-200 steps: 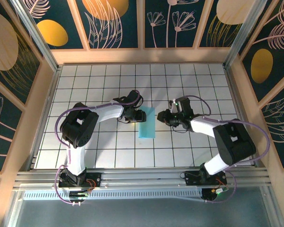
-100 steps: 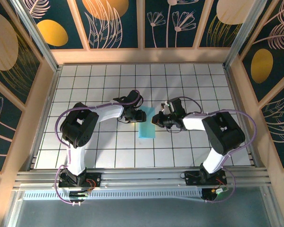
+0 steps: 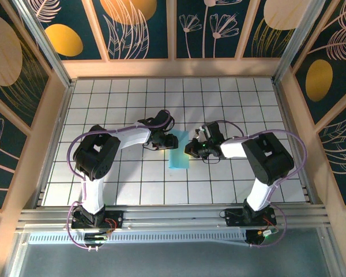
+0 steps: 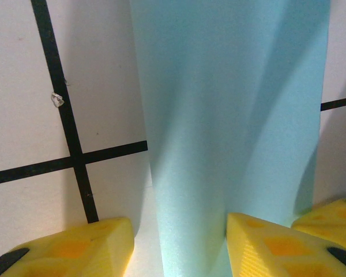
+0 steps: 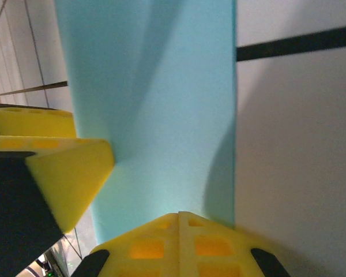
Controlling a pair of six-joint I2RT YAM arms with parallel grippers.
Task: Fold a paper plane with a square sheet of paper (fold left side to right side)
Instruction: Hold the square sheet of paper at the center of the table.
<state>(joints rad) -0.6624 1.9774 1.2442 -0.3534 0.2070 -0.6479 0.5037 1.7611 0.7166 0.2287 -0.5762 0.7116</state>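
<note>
Two arms, bolted to the aluminium rail (image 3: 173, 214) at the near edge, reach inward and meet over the middle of the white gridded table (image 3: 132, 184). Between them lies the square sheet of paper (image 3: 179, 157). It is light cyan and lies as a narrow rectangular strip about one tile wide. Seen close from the left wrist, its surface (image 4: 230, 115) is softly bowed rather than flat.

The left gripper (image 3: 164, 140) stands at the strip's far-left corner with its jaws parted. One yellow finger (image 4: 75, 251) sits over bare tile and the other on the paper.

The right gripper (image 3: 191, 149) comes in from the opposite side, at the strip's right long edge. Its jaws are clenched tip to tip (image 5: 179, 225) against the paper (image 5: 155, 86) — whether a layer is caught between them cannot be told. That edge throws a shadow on the tile beside it.

The strip's near end lies free, touched by neither gripper. Bare tiles run out from it on every side to the wooden frame (image 3: 173, 68), with the widest room to the far left and far right.

The long axis runs near to far, the far end leaning slightly right. Beyond the frame rise dark blue wall panels (image 3: 138, 34) with gold discs and line-drawn flowers.
</note>
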